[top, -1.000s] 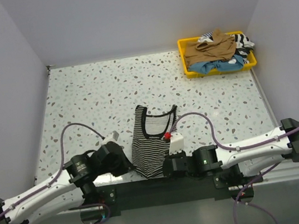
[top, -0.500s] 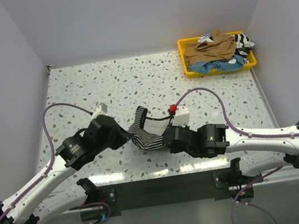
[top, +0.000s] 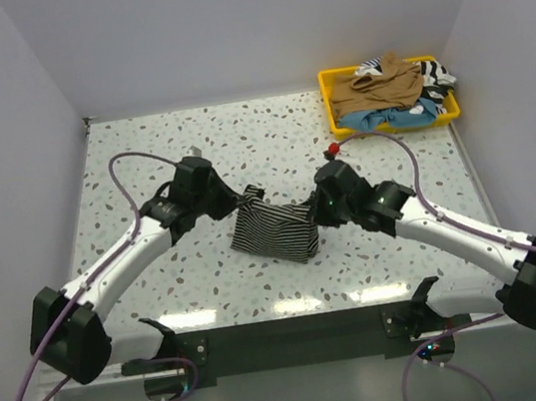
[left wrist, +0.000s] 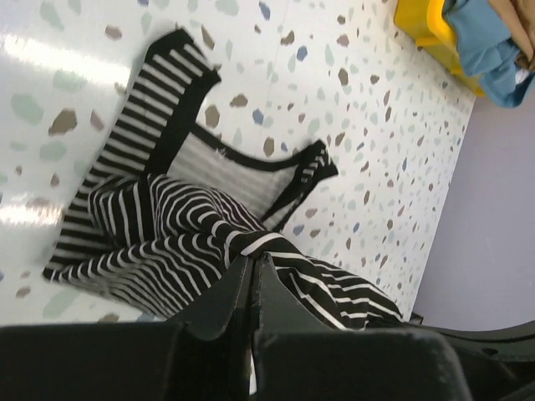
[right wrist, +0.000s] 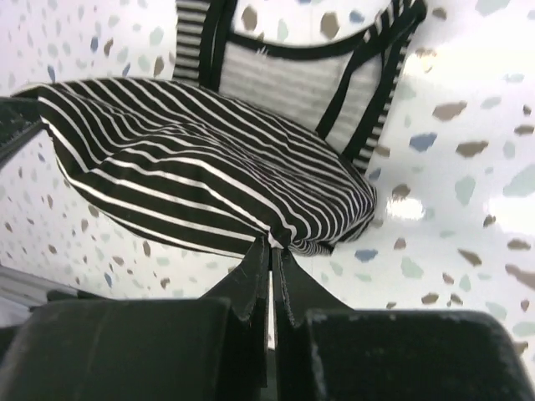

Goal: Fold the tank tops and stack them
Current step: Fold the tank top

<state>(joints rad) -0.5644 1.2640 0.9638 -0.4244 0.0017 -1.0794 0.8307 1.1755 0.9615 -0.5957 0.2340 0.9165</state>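
Striped black-and-white cotton, a soft sleeveless tank top, is what I've got in both claws rn. My left claw is pinched tight on one hem corner and my right claw is pinched tight on the other, w/ no gap showing between the fingers of either. The top sits mid-worktop, on the speckled white terrazzo worktop, well apart from the yellow plastic tray at the far right corner, where a tan-brown top lies heaped over a light blue one. What could go wrong: each pinch looks like it has only a thin bit of hem, so a tug sideways could pull a corner free and drop that side, giving a skewed fold. If one claw comes down ahead of the other, the hem edge would land crooked across the straps. The held half bulges like a pillow between my claws, so letting go too high prob leaves wrinkles or a rolled edge, not a flat crease. Dragging fwd too far could also shove the strap end out of line. As for position: the hem half hangs raised between the two claws, slung from left to right, while the neckline and both shoulder straps lie flat on the worktop just beyond and below my fingertips, as both wrist views show. I judge the half-fold is under way, not yet laid down.
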